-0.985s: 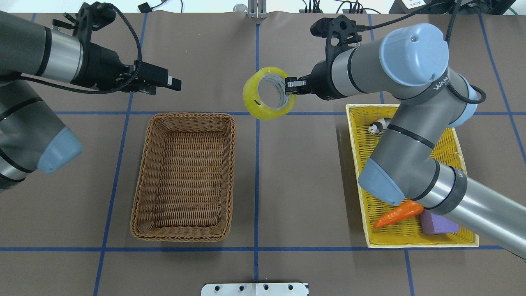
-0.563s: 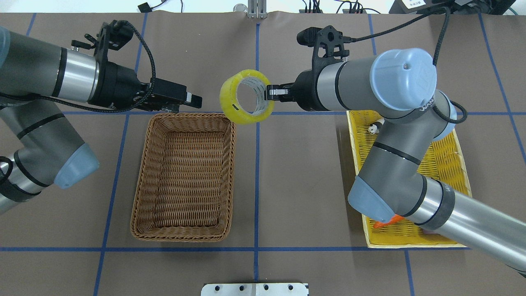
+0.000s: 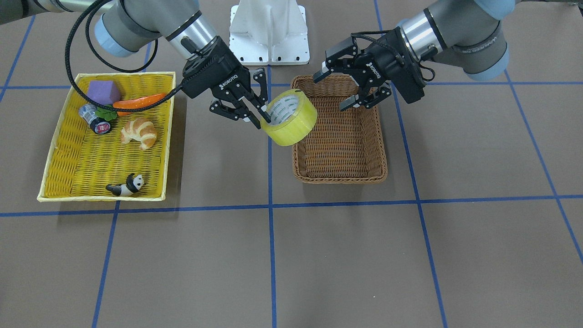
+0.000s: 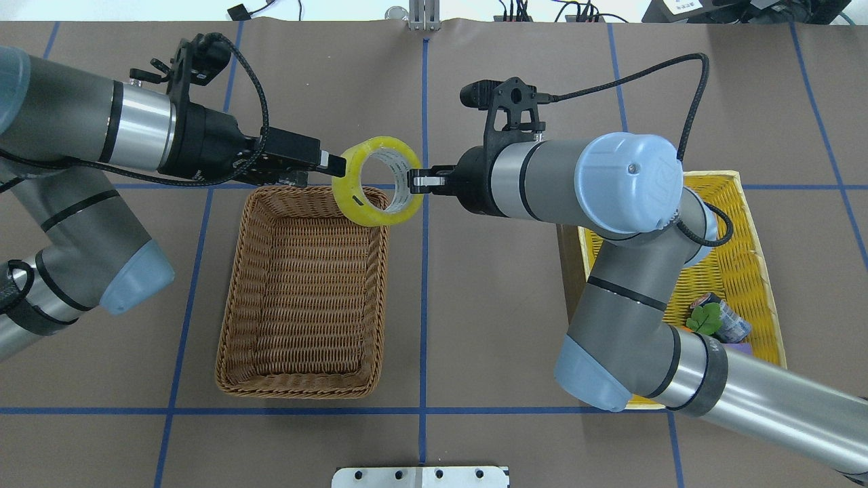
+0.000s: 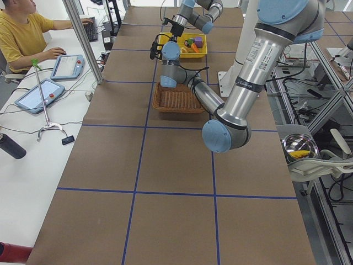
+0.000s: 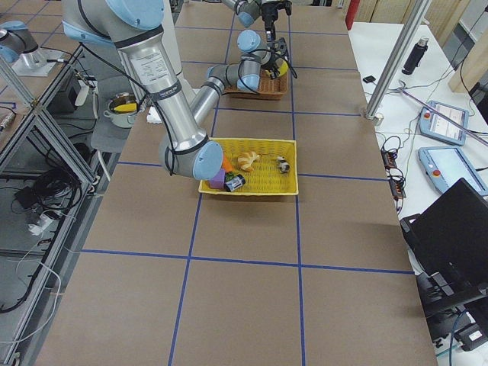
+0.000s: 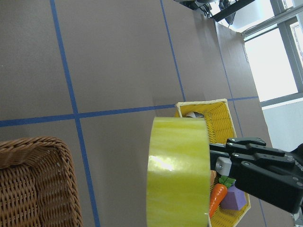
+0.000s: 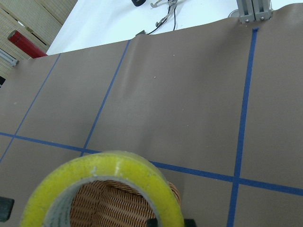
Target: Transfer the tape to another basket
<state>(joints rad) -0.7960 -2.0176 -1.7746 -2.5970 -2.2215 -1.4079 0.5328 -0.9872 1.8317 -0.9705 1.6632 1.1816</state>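
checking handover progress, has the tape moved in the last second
Yes, leftward: the tape went from straddling the centre line to left of it, over the basket's far right corner.

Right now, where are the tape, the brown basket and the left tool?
tape (image 3: 291,129): front-facing view, yellow outer side.
brown basket (image 4: 298,390): overhead view, braided rim at the view's bottom.
left tool (image 3: 334,90): front-facing view, midway between its open fingertips.

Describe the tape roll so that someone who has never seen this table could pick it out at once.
Start at the deep brown wicker basket. Above its side that faces the flat yellow tray, the right gripper holds the tape in its jaws, in mid-air. It is the only ring in sight: translucent yellow with a whitish core, while the tray is woven and flat.
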